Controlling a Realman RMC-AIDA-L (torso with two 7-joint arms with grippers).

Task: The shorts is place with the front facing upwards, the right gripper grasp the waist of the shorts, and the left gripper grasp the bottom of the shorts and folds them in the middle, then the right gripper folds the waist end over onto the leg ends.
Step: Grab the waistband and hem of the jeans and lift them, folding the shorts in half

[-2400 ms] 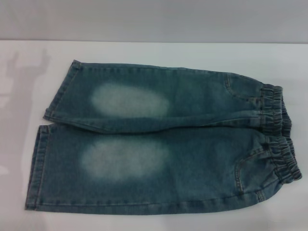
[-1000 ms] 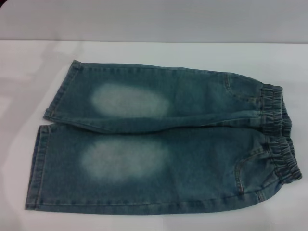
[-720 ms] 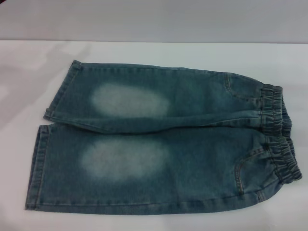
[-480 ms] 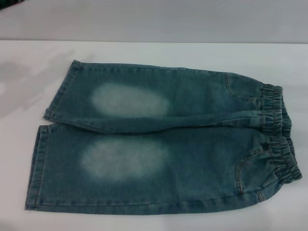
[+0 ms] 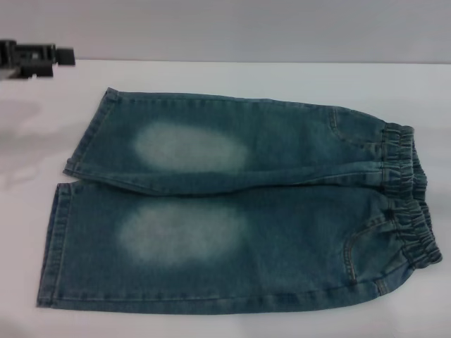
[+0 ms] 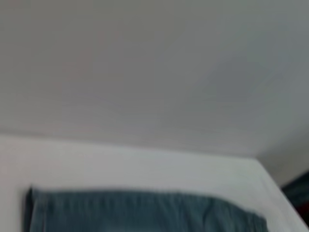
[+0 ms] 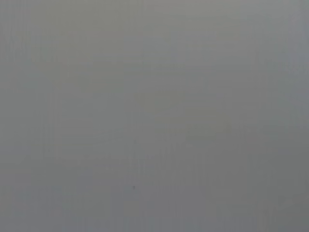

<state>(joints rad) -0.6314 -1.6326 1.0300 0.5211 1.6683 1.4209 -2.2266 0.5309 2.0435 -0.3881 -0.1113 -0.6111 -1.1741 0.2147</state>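
You had the left claw (image 5: 39, 56), empty, open or shut impossible to tell, hovering off beyond the shorts (image 5: 232, 204), which lay flat, front up, on the table (image 5: 232, 76); soft, limp denim, best pinched at the hemmed leg ends (image 5: 60, 211).

A white table (image 5: 232, 77) carries the work, its far edge meeting a plain grey wall, and bare white surface shows beyond and to both sides of the cloth. The shorts (image 5: 239, 204) lie flat and front up directly on it, spread sideways with the ruffled waist (image 5: 409, 197) toward the robot's right and the leg ends (image 5: 67, 204) toward its left, the two legs side by side and touching along the middle. In the left wrist view a strip of the denim lies on the same white top.
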